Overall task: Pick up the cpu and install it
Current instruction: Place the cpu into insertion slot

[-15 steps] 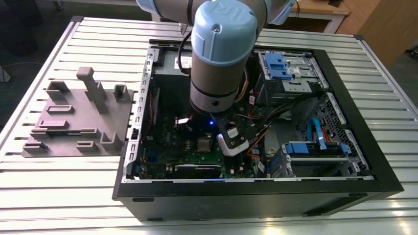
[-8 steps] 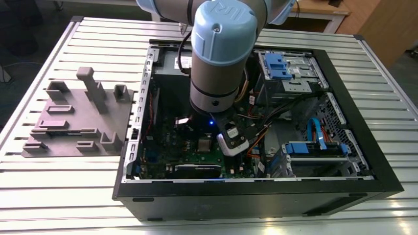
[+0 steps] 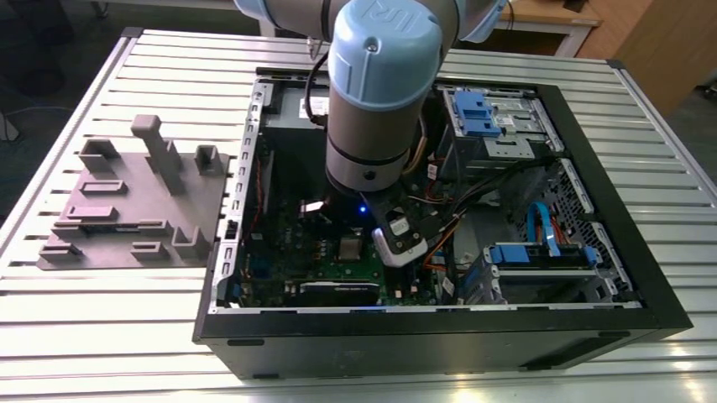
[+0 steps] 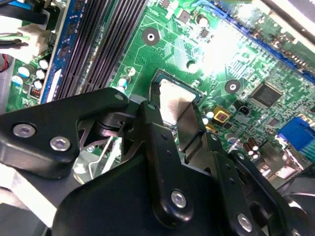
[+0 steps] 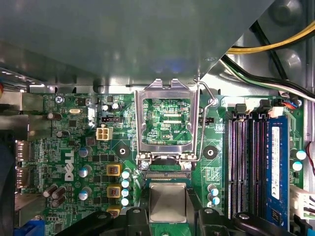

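Observation:
The cpu [image 5: 168, 201] is a small silver-grey square that sits between my gripper's [image 5: 169, 219] two black fingers [image 5: 137, 219], directly over the socket of the green motherboard [image 5: 74, 162]. In the second wrist view the cpu [image 4: 173, 98] lies inside the socket's dark frame, with my gripper [image 4: 174, 118] closed against its two sides. I cannot tell whether the chip rests in the socket or hangs just above it. The socket's metal load plate [image 5: 167, 86] stands swung open beside it. In the exterior view my arm [image 3: 375, 101] reaches straight down into the open computer case [image 3: 448, 323].
Black memory slots [image 5: 243, 162] and a blue slot [image 5: 275, 162] run beside the socket. Yellow and black cables [image 5: 275, 44] hang near the case wall. Blue drive brackets [image 3: 538, 254] fill the case's other half. A purple-grey tray [image 3: 123, 210] with upright blocks lies on the slatted table at the exterior view's left.

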